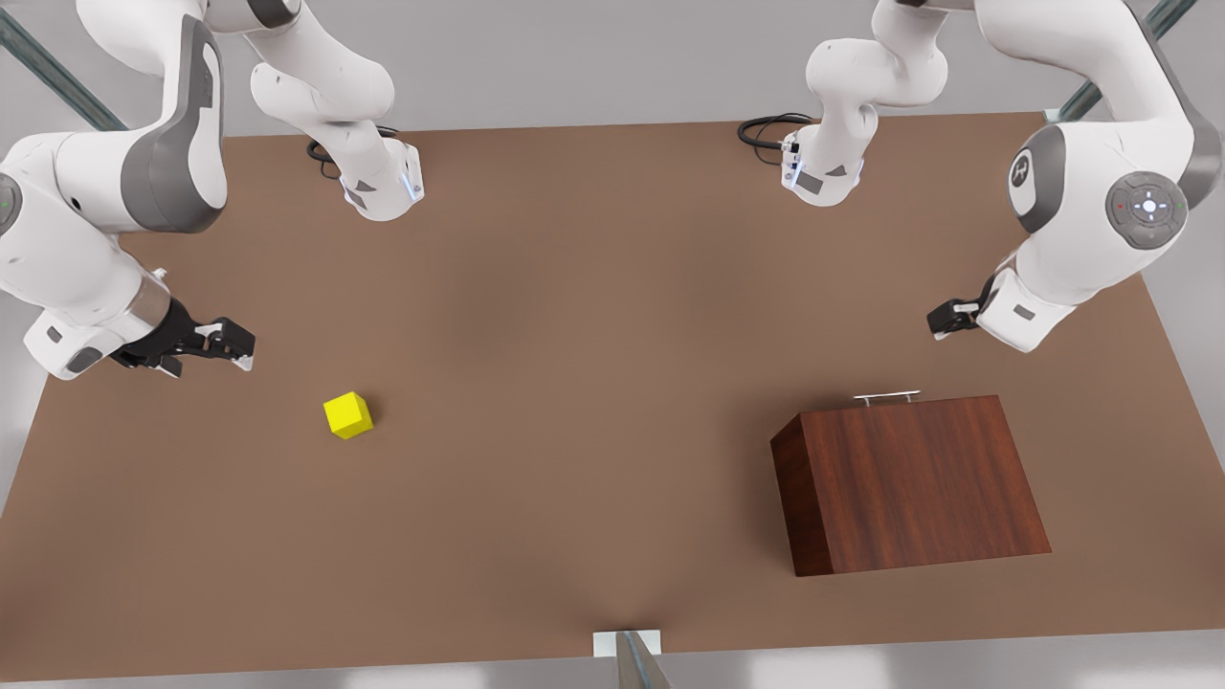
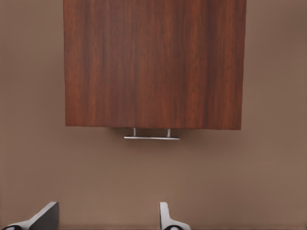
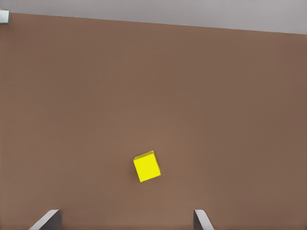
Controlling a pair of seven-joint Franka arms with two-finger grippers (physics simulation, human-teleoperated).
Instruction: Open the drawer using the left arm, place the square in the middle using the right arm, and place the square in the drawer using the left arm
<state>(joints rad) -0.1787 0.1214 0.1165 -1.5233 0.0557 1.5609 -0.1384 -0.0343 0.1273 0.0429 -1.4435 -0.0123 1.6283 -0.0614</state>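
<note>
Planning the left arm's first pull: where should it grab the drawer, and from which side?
Grip the silver handle, the bar standing off the box front. Come from the side facing the arm bases, the open left claw straddling the thin bar across its length.

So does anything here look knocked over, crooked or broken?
Nothing stands out. The yellow cube sits flat on the table, turned slightly askew. The wooden box is upright, its drawer shut with the handle intact. The left gripper near the box and the right gripper near the cube are both open.
</note>
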